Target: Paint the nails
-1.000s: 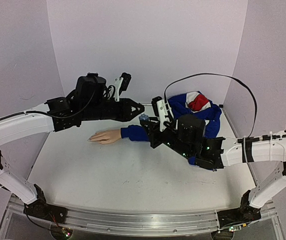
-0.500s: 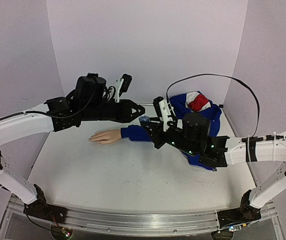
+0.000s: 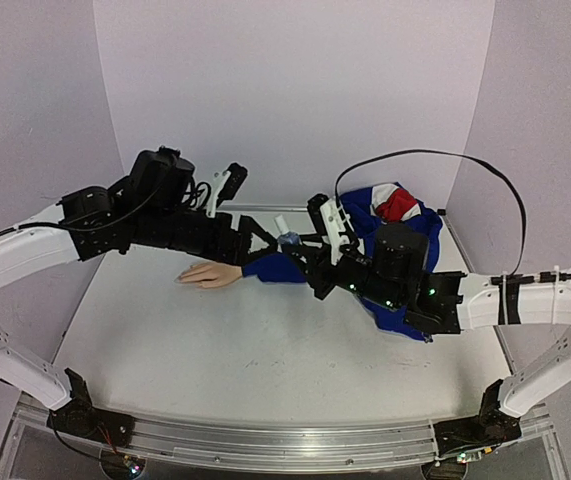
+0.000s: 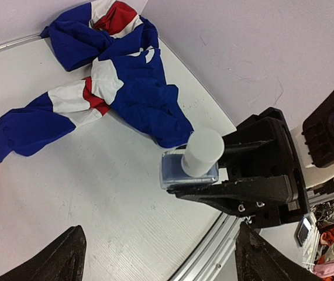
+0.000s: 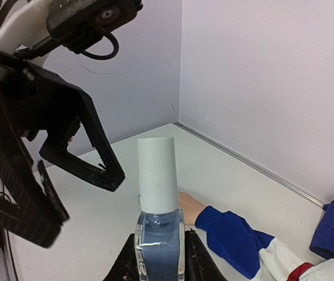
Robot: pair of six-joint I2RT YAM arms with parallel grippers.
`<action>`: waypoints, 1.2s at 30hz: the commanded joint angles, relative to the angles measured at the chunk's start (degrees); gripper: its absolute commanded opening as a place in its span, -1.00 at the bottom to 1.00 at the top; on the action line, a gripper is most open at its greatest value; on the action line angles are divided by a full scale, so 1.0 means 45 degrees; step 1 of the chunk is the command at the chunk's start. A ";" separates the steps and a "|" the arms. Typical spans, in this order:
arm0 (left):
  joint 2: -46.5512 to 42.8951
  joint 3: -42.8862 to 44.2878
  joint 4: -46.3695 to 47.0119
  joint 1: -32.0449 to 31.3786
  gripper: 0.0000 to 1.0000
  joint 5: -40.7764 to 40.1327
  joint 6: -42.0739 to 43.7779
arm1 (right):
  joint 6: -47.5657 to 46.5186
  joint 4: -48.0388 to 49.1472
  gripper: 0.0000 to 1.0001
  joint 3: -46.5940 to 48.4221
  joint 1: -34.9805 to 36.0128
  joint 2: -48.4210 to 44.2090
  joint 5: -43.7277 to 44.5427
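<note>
Holding a small clear bottle (image 5: 158,240) is my right gripper (image 5: 159,260). Its 2 fingers are shut tight on the glass sides, down low. The bottle is up in the air, above the white desk (image 3: 265,350). It has blue stuff inside and a pale cap (image 5: 158,172) on top. The cap points toward my left gripper (image 4: 158,234).

My left gripper is open wide, with nothing in it. Its 2 black fingers (image 4: 61,257) sit far apart, near the cap but not touching it.

The pale mannequin hand (image 3: 210,273) lies on the desk, just under my left gripper in the top view. Its fingers point to my left side. The nails (image 3: 183,279) are at the tips of those fingers, and they are too tiny for me to see well. The bottle is near the hand, up over the blue sleeve cuff (image 3: 265,266) at the wrist, and it does not touch the hand.

The sleeve runs back to a blue, red and white jacket (image 4: 126,76). It lies in a heap at the back of the desk, on my right side. A black cable (image 3: 425,155) loops over it.
</note>
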 commanded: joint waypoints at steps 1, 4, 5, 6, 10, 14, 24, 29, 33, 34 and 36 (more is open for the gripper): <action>-0.0772 0.1579 -0.2027 0.0171 0.80 0.0051 0.0162 | -0.0944 0.0082 -1.00 0.0363 -0.0075 -0.0694 -0.1178; -0.0280 0.2803 -0.3267 0.0283 0.80 0.1109 0.0360 | -0.1325 -0.0350 -1.00 0.0519 -0.0065 -0.0576 -0.1794; -0.0096 0.3210 -0.3656 0.0292 0.80 0.1316 0.0430 | -0.1422 -0.0457 -1.00 0.0592 -0.0066 -0.0501 -0.2149; 0.0176 0.3574 -0.4001 0.0308 0.80 0.1481 0.0509 | -0.1478 -0.0578 -1.00 0.0672 -0.0075 -0.0426 -0.2377; 0.1157 0.4776 -0.5372 0.0332 0.59 0.1824 0.0733 | -0.1547 -0.0766 -1.00 0.0987 -0.0066 -0.0109 -0.3099; 0.1803 0.5144 -0.5864 0.0352 0.39 0.2152 0.0792 | -0.1537 -0.0804 -1.00 0.1159 -0.0072 0.0127 -0.3314; 0.2233 0.5360 -0.5910 0.0351 -0.05 0.2010 0.0889 | -0.1536 -0.0824 -1.00 0.1337 -0.0073 0.0394 -0.3435; 0.2160 0.5282 -0.5898 0.0352 -0.22 0.1868 0.0908 | -0.1507 -0.0824 -1.00 0.1339 -0.0078 0.0439 -0.3411; 0.2120 0.5220 -0.5894 0.0352 -0.32 0.1858 0.0908 | -0.1500 -0.0824 -1.00 0.1358 -0.0064 0.0439 -0.3403; 0.2130 0.5214 -0.5894 0.0352 -0.33 0.1886 0.0894 | -0.1498 -0.0824 -1.00 0.1373 -0.0068 0.0456 -0.3391; 0.2149 0.5185 -0.5894 0.0358 -0.37 0.1906 0.0889 | -0.1511 -0.0824 -1.00 0.1378 -0.0066 0.0459 -0.3395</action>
